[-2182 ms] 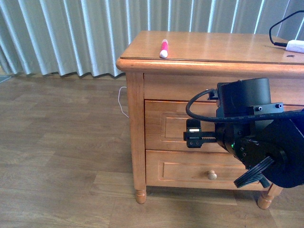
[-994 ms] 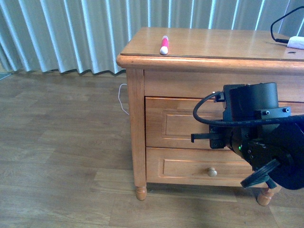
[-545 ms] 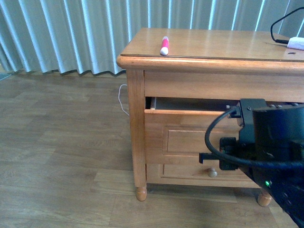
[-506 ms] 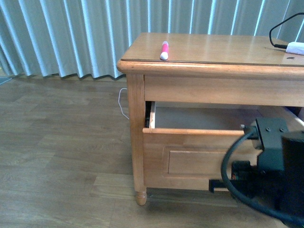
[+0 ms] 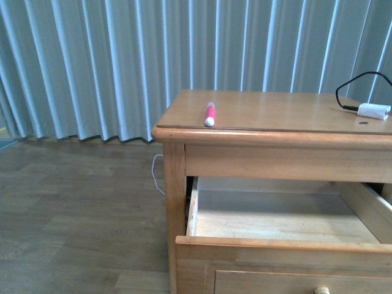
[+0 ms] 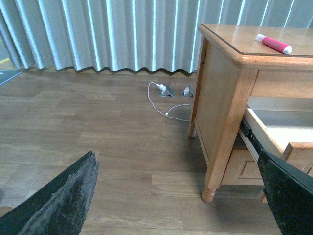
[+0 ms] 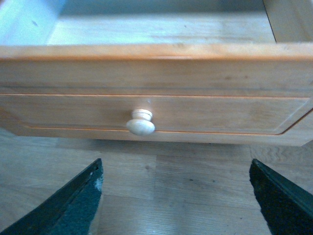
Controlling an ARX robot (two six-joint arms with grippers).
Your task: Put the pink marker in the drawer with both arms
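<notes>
The pink marker lies on the nightstand top near its front left corner, white end toward me; it also shows in the left wrist view. The drawer is pulled far out and its inside looks empty. In the right wrist view its front panel and round knob are close ahead. My right gripper is open, just in front of the knob and touching nothing. My left gripper is open over the floor, left of the nightstand. Neither arm shows in the front view.
A white plug with a black cable lies at the top's far right. Floor sockets with a white cord sit by the curtain. Wood floor lies left of the nightstand.
The drawer has gone from shut to pulled far out. My right arm, in front of the drawer earlier, has dropped out of the front view. The marker has not moved.
</notes>
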